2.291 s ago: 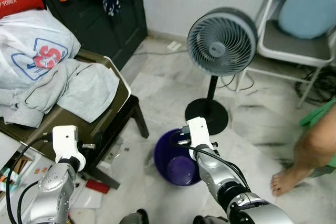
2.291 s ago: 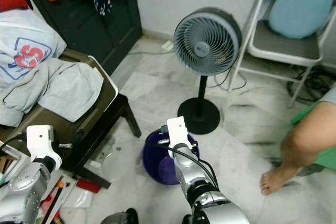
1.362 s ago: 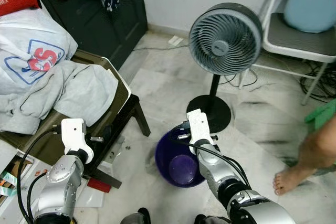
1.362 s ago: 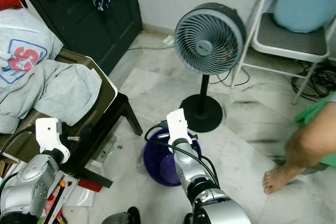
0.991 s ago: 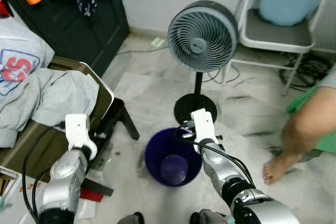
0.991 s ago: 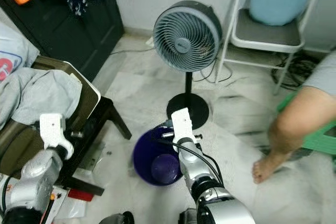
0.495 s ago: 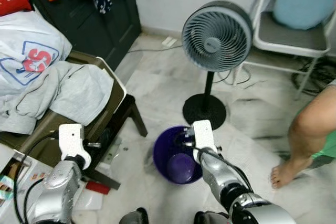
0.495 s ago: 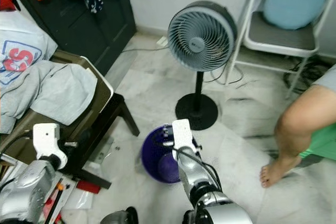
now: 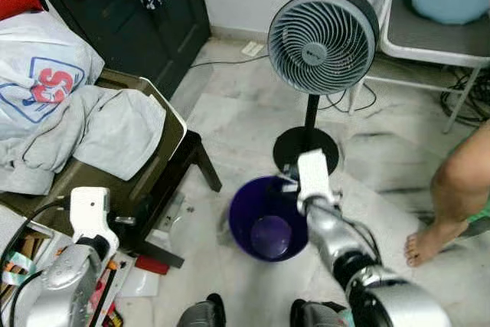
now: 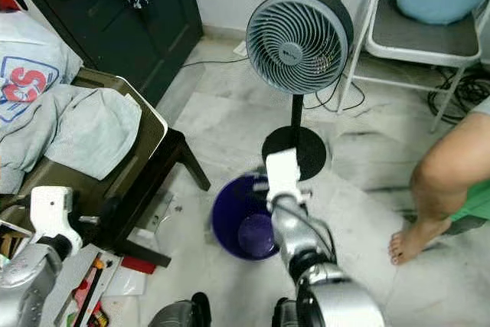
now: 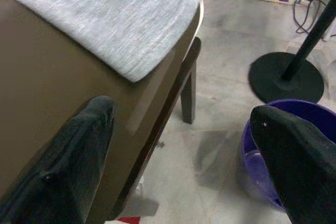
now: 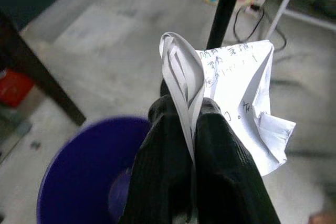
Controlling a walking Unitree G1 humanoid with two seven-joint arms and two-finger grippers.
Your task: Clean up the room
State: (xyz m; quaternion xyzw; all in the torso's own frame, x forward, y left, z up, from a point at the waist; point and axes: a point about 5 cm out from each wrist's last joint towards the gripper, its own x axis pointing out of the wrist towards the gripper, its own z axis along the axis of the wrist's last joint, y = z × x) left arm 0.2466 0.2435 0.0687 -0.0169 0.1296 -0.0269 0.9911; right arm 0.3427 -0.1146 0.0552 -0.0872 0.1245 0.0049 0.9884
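So the right gripper (image 12: 181,114) pinches a crumpled sheet of paper (image 12: 231,98) tight, poised at the rim of the purple bin (image 9: 256,223) — not yet dropped — while the left gripper (image 11: 178,145), fingers wide and empty, hangs beside the clothes-heaped chair (image 9: 157,166) with floor litter seemingly left.

The right hand (image 12: 190,111) has shifted from over the purple bin (image 9: 268,218) to its far right rim.
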